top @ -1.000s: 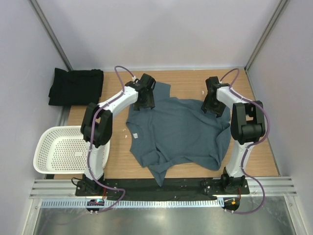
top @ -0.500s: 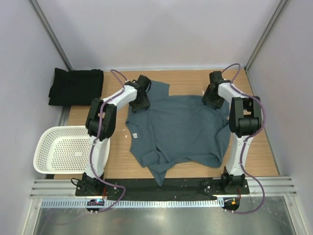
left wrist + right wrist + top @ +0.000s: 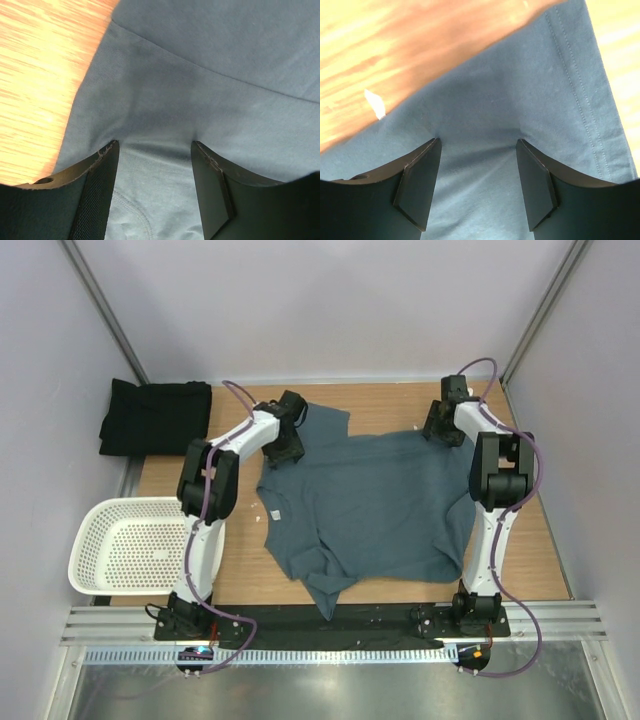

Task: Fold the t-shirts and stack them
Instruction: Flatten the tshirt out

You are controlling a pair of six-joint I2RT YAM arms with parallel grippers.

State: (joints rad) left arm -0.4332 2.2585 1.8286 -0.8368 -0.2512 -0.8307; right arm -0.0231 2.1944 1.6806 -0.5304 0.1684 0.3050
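The slate blue-grey t-shirt (image 3: 370, 500) lies spread on the wooden table, its white neck label (image 3: 275, 517) near the left edge. My left gripper (image 3: 288, 445) is over the shirt's far left corner. In the left wrist view its jaws stand apart (image 3: 155, 145) with the tips pressed onto the cloth (image 3: 200, 75). My right gripper (image 3: 437, 432) is over the far right corner, its jaws also apart (image 3: 477, 142) with the tips on the cloth (image 3: 520, 90) near a stitched hem. The black t-shirt (image 3: 155, 417) lies folded at the far left, partly off the table.
A white perforated basket (image 3: 130, 545) sits at the near left beside the left arm. Bare wood (image 3: 390, 405) shows beyond the shirt's far edge. Walls and frame posts close in the back and sides. A small white scrap (image 3: 375, 105) lies on the wood.
The right gripper has moved away from me and the left one slightly outward, and the shirt's far edge has spread wider and flatter with them. The black shirt and basket have not moved.
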